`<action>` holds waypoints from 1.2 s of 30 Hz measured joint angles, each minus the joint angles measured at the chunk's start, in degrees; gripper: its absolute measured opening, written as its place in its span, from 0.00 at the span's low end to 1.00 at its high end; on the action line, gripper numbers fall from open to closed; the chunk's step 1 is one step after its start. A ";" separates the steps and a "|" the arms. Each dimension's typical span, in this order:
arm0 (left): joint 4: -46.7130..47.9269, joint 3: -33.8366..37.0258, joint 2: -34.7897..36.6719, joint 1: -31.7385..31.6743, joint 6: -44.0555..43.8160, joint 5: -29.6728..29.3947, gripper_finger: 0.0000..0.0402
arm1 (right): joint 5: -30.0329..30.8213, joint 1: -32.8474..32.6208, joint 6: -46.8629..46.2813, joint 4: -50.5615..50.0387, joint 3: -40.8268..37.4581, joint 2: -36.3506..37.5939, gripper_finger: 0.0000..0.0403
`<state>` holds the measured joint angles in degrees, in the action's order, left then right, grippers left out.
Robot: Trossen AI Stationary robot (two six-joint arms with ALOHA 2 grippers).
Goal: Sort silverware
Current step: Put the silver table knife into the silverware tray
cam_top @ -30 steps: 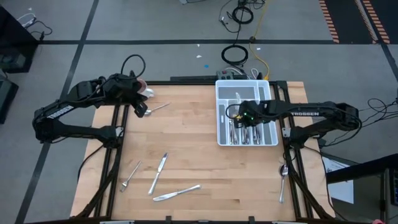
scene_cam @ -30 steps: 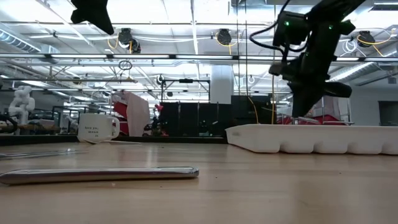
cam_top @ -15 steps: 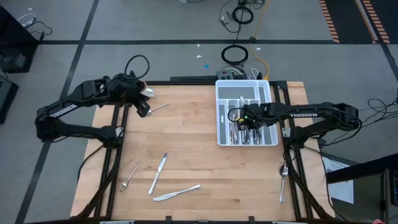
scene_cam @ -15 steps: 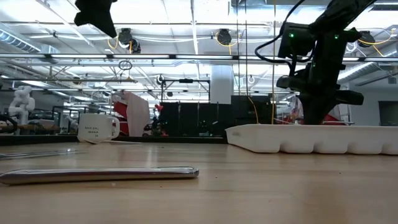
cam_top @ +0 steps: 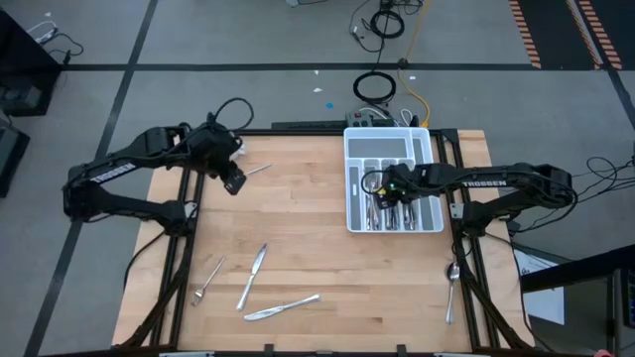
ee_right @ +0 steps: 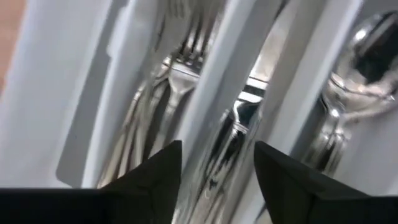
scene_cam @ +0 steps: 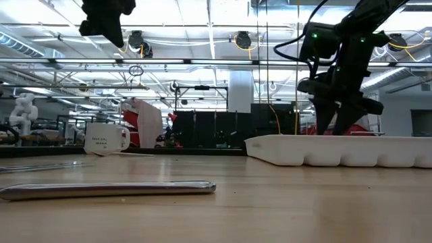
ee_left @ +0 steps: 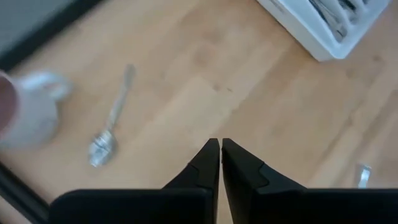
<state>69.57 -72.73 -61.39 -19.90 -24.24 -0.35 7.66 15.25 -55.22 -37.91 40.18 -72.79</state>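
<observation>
Just beside the mug [ee_left: 28, 115], a spoon [cam_top: 256, 171] lies slantwise under the left gripper [cam_top: 233, 183], pinched empty; the right gripper [cam_top: 389, 194] gapes over the tray [cam_top: 388, 138].

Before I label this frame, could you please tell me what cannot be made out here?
- High view: the right tool covers part of the tray, so the silverware there cannot be counted.
- Low view: the tray's wall hides its contents.
- Left wrist view: the mug is blurred and cut off by the edge.
- Low view: the mug's lettering is too small.
</observation>
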 joint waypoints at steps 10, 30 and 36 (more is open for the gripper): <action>0.04 5.74 -0.02 19.85 -34.83 -0.97 0.06 | 0.26 0.02 6.76 1.28 0.00 0.11 0.50; -28.02 17.00 -25.77 56.00 -92.18 -1.26 0.06 | -0.50 0.02 19.13 0.79 0.00 0.15 0.50; -29.04 17.03 -31.71 57.43 -88.95 9.23 0.10 | -0.51 0.02 21.49 0.84 0.00 0.15 0.50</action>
<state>40.53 -55.70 -93.09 37.53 -113.19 8.88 7.15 15.27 -33.74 -37.07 40.18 -72.64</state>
